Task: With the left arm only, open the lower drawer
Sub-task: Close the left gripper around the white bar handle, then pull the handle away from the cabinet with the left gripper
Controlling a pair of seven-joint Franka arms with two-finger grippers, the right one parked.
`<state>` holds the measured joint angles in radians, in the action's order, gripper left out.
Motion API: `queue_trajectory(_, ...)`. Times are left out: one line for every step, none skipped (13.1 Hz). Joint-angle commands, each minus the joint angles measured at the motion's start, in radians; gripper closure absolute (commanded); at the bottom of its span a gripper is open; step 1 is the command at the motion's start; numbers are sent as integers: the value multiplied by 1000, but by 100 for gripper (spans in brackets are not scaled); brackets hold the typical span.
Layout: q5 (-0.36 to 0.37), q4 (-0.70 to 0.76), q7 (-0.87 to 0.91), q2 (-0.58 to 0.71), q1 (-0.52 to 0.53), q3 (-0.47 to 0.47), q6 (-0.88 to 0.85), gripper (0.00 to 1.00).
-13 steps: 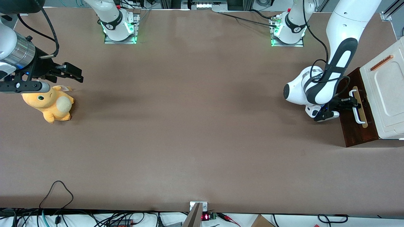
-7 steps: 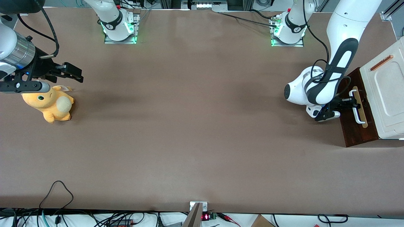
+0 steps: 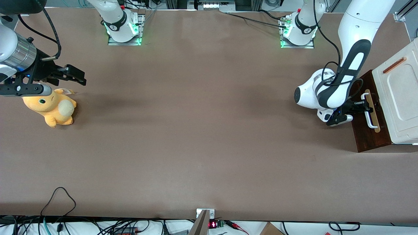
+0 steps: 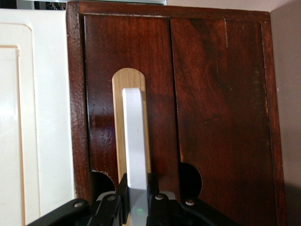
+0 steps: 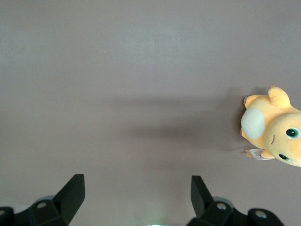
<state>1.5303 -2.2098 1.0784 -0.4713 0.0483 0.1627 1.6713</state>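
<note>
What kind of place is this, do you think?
Probably a robot lab: arm bases bolted to a brown table, loose cables at its edge, the gripper at a drawer handle.

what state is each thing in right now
lower drawer: dark front sticks out a little past the white cabinet top
handle: gripped between the fingers
gripper: at the drawer front, shut on the handle
cabinet: upright on the table
plush toy: lying untouched toward the parked arm's end
</note>
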Motion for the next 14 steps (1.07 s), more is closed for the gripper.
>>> queue_trajectory(16,15,-23,-4,-27,-3,4,100)
queue_trajectory(16,21,-32,-4,-34,0,5,100)
queue_trajectory(14,22,-32,-4,-47,4,5,100)
queue_trajectory(13,22,-32,-6,-60,11,5,100)
queue_trajectory(8,24,-32,-6,-70,29,5,100)
queue_trajectory(-2,28,-38,-6,-74,47,5,100)
queue_trajectory(-28,42,-38,-7,-77,64,7,100)
queue_trajectory(-63,54,-38,-7,-87,84,7,100)
queue_trajectory(-97,65,-38,-7,-102,96,5,100)
queue_trajectory(-107,65,-38,-7,-105,109,5,100)
queue_trajectory(-107,65,-38,-9,-110,121,5,100)
queue_trajectory(-117,68,-38,-9,-119,133,5,100)
queue_trajectory(-137,84,-38,-9,-131,136,5,100)
queue_trajectory(-159,87,-38,-9,-136,141,5,100)
